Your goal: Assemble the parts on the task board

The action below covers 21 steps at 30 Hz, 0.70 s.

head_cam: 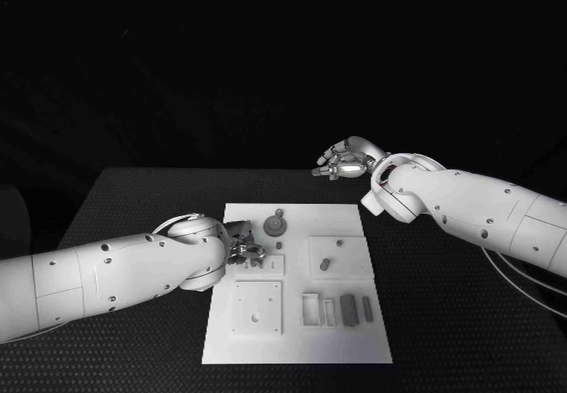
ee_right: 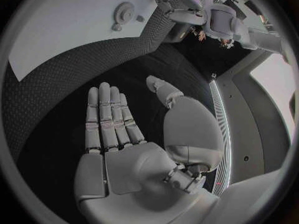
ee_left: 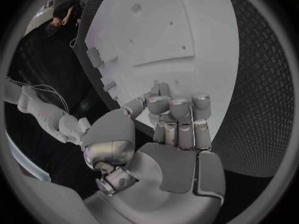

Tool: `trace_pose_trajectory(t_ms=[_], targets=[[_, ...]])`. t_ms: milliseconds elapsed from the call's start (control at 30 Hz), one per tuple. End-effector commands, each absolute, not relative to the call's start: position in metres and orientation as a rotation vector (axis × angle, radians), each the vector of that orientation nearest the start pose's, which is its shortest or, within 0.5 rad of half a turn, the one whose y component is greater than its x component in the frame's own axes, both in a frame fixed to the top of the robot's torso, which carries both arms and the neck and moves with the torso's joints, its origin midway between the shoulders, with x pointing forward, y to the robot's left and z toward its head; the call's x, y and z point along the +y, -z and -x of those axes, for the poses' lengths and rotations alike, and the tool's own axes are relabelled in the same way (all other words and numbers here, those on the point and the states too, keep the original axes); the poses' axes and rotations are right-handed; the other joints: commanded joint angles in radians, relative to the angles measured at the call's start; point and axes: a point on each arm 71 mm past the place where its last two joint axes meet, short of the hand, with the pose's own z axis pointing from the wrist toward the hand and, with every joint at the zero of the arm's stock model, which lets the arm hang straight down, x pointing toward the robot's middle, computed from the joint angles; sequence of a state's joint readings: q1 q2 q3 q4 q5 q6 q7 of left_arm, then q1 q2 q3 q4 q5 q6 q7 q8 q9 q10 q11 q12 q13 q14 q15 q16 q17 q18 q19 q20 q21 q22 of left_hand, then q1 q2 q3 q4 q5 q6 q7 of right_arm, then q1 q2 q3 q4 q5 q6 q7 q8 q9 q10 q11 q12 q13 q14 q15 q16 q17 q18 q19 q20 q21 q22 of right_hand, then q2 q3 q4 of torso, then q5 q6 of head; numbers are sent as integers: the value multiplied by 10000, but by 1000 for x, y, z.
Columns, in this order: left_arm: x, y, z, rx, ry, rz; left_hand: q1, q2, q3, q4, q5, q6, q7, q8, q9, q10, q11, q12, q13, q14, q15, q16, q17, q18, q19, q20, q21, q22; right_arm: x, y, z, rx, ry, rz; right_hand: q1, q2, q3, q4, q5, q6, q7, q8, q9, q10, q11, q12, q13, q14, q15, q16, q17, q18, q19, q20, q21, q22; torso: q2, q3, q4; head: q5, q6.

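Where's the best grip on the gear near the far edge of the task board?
Probably the gear by its toothed rim, coming straight down from above. It lies flat on the task board, so only the rim and top face are exposed. The right hand hangs open beyond the board's far edge. The left hand is beside the gear, its fingers curled.

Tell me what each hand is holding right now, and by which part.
The right hand holds nothing; its fingers are stretched flat over the table. The left hand has its fingers curled over the board; whether they hold anything cannot be told.
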State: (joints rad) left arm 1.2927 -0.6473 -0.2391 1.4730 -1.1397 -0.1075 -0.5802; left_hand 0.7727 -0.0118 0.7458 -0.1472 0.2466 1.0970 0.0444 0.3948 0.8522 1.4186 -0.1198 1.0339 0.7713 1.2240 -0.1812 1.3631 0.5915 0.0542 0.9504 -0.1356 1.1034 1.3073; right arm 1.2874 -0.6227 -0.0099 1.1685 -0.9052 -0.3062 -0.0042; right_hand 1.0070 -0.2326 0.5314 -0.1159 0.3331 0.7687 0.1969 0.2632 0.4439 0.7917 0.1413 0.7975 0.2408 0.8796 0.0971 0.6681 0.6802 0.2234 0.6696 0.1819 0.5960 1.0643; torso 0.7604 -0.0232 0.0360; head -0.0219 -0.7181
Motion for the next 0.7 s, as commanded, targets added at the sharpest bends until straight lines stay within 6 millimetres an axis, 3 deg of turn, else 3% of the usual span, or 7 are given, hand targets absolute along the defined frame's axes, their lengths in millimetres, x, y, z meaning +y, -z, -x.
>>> trace_pose_trajectory(t_ms=[33, 700], targets=[[145, 240, -478, 21617, 3559, 1104, 531, 412, -7, 75, -35, 1493, -695, 40, 2, -224, -132, -17, -13, 133, -191, 36, -14, 97, 2, -1326, 34, 141, -195, 152, -566, 16450, -8742, -3552, -97, 0, 1, 61, 27, -85, 242, 53, -17, -57, -16, 68, -12, -70, 2, 48, -12, 92, -14, 65, -42, 14, 2, 6, 1, 10, 0], [144, 243, -474, 21661, 3515, 940, 575, 426, -45, 171, -71, 1476, -695, 31, 6, -233, -135, -27, -30, 138, -201, 31, -38, 91, 9, -1322, 32, 137, -197, 152, -566, 16461, -8722, -3577, -112, 12, -7, 93, 124, -94, 244, 60, -35, -81, -12, 93, -69, -101, 12, 56, -35, 105, -39, 78, -65, 27, -4, 0, -2, 38, -32]])
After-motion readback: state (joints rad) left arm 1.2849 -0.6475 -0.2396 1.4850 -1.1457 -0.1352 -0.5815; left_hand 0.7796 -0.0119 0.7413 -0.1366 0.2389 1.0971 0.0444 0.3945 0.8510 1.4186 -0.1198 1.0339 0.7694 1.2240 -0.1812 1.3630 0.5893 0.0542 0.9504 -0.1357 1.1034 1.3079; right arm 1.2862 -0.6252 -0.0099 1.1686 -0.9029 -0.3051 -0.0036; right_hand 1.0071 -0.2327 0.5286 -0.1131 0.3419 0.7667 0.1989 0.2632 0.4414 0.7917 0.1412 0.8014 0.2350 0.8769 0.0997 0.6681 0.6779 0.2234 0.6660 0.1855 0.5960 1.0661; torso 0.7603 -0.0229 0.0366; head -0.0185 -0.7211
